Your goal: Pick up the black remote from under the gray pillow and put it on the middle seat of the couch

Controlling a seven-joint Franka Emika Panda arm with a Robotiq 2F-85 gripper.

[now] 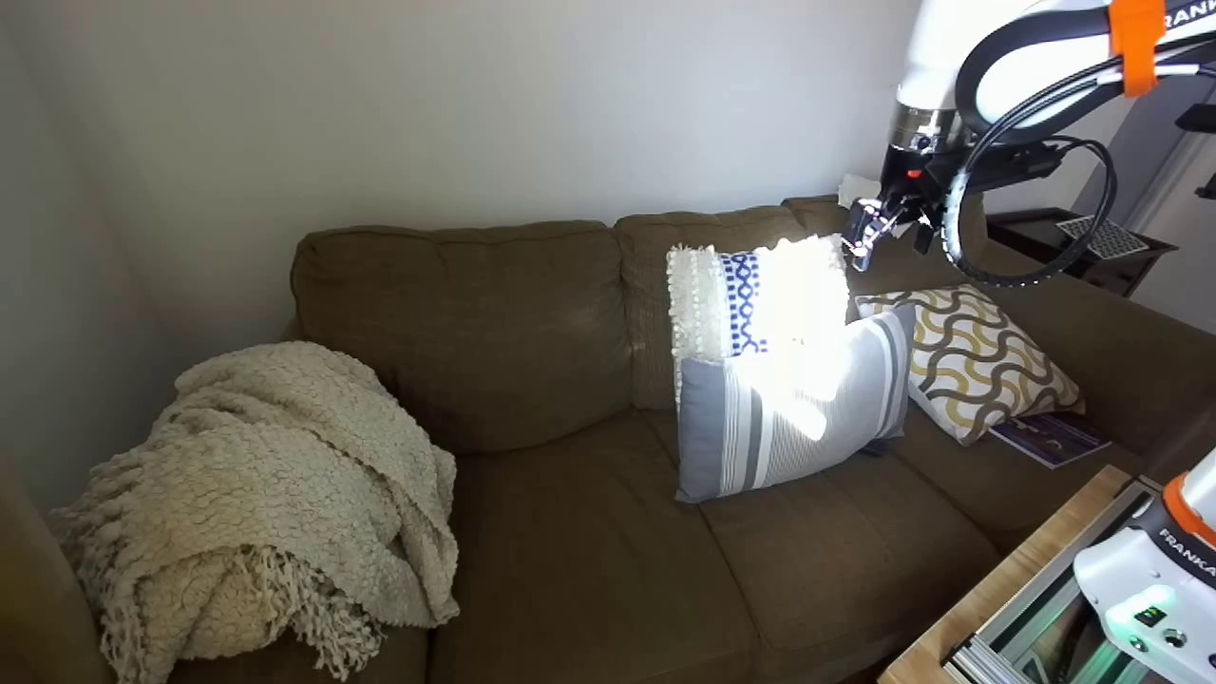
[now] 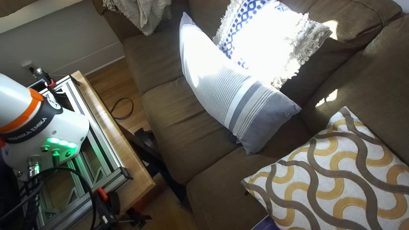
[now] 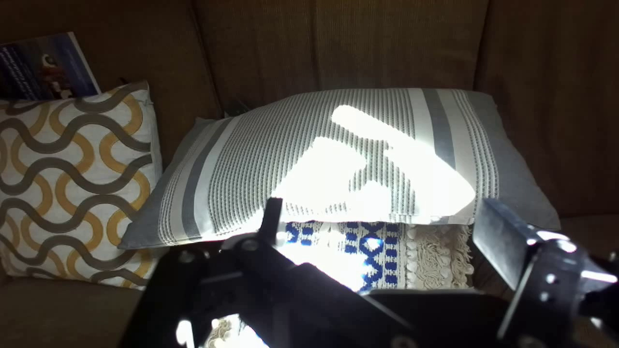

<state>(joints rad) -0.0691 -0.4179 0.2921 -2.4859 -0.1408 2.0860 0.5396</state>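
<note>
The gray pillow (image 1: 807,408), gray-and-white striped with gray ends, leans on the couch (image 1: 456,323). It shows in an exterior view (image 2: 223,99) and the wrist view (image 3: 309,145). It rests on the middle seat (image 1: 845,541), also seen in an exterior view (image 2: 188,127). A small dark thing (image 2: 232,137) pokes from under its edge, also in the wrist view (image 3: 237,107); I cannot tell if it is the black remote. My gripper (image 1: 891,249) is open and empty, above the back cushions near the pillows. In the wrist view its fingers (image 3: 382,208) are wide apart.
A white fringed pillow with blue pattern (image 1: 741,294) stands behind the gray pillow. A yellow-and-brown wavy pillow (image 2: 332,179) and a book (image 1: 1050,437) lie on the adjoining seat. A cream blanket (image 1: 275,494) covers the far end. The robot's wooden stand (image 2: 140,179) faces the couch.
</note>
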